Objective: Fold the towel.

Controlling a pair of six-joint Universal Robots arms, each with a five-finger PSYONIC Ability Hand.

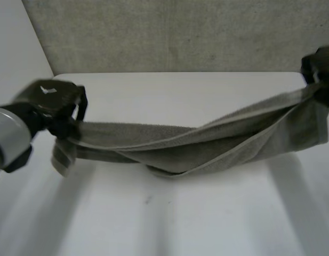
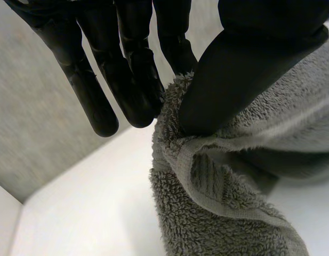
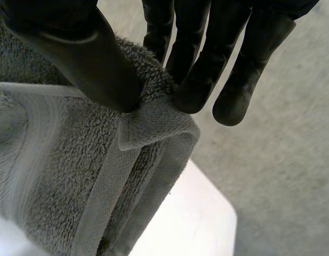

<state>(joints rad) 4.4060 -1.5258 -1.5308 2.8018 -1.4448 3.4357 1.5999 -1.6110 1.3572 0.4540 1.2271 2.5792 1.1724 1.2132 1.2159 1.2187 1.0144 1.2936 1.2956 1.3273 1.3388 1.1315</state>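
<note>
Terry cloth, grey-green and thick-piled, is making up the towel (image 1: 180, 146), which is hanging as a loosely twisted band above the tabletop (image 1: 180, 218). It is spanning from the tabletop's left edge to its far right corner. The middle of the band is sagging lowest, over the tabletop's centre. It is clearing the tabletop.

The left hand (image 1: 55, 104) is holding one end over the tabletop's left edge. In the left wrist view, the thumb (image 2: 233, 74) is pressing the bunched hem against the straight fingers (image 2: 127, 85), so this hand is pinching the cloth. The right hand (image 1: 320, 66) is holding the other end over the tabletop's far right corner. In the right wrist view, its thumb (image 3: 84, 58) and fingers (image 3: 199, 74) are clamping a folded-over piece of hem.

Handling assessment:
- The towel is behaving as a soft, limp, moderately heavy fabric. It is drooping under its own weight and is offering no stiffness.
- The pile is probably giving good friction, so slipping looks unlikely while the pinch is maintained.
- The flat woven hem is the firmest place to grip.
- The twist along the band is likely needing removal before the ends are brought together over the tabletop.
</note>
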